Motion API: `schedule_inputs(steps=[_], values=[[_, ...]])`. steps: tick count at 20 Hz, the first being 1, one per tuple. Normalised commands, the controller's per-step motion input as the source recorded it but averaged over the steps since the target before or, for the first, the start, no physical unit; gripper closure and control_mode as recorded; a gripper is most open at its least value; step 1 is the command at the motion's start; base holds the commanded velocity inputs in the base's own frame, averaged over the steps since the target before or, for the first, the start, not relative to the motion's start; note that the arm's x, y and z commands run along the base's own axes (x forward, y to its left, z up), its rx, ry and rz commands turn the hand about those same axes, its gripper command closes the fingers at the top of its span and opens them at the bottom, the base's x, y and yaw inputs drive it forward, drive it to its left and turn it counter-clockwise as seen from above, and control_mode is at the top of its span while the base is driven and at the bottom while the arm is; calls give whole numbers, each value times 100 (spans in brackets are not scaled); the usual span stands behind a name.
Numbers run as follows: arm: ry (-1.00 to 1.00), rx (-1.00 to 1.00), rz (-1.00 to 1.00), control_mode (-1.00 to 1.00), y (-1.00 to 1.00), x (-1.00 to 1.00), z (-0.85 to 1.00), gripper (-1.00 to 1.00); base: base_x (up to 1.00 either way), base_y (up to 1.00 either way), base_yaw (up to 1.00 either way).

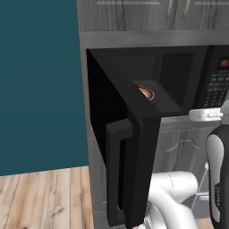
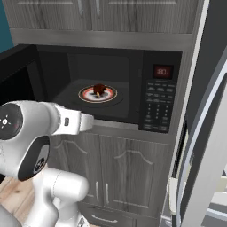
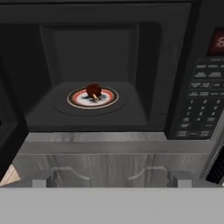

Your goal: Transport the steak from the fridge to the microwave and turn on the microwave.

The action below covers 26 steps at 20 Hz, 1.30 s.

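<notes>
Steak: I see the steak (image 3: 93, 90) sitting on the plate (image 3: 109, 99) inside the microwave (image 2: 164, 48), roughly at the plate's middle. In the right base view it shows as a dark red-brown lump (image 2: 99, 90).
Steak axis: It reads as a rounded lump to me; I cannot tell a long axis or which way it points at this size.
Plate: Round, orange-and-white rim, pale centre, lying flat on the microwave floor, nearer the left wall than the keypad side. From the left base view I catch only a sliver of it (image 1: 146, 93) past the door edge.
Microwave door: The door (image 1: 134, 147) stands swung out to the left, its thick upright handle (image 1: 117, 165) facing my left camera.
Keypad: The keypad (image 2: 159, 106) is on the right of the cavity, with the red display (image 2: 162, 71) above it.
Gripper: From my hand camera the gripper (image 3: 113, 178) sits outside the cavity, in front of the sill, fingers (image 3: 41, 179) spread wide and holding nothing.
Cabinets: Grey wood-grain cabinet doors (image 2: 119, 173) run below the microwave, and more sit above.
Fridge: At the right edge of the right base view I see the fridge door (image 2: 208, 150) with its curved silver handle.
Floor: Wood floor (image 1: 44, 197) and a teal wall (image 1: 40, 80) lie to the left.
</notes>
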Motion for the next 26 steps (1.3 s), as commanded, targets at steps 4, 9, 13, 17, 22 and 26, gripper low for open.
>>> schedule_inputs(steps=[4, 9, 13, 17, 22, 26], values=[[-11, 0, 0, -100, 2, -45, 0, -100, 0, 0, 0], [-8, 0, 0, -100, 8, -53, 6, -100, 0, 0, 0], [-3, 0, 0, -100, 23, -49, 1, 100, 0, 0, 0], [0, 0, 0, -100, 12, -37, 0, 100, 0, 0, 0], [0, 0, 0, -100, 0, -22, 0, 100, 0, 0, 0], [0, 0, 0, -100, 0, 0, 0, 100, 0, 0, 0]])
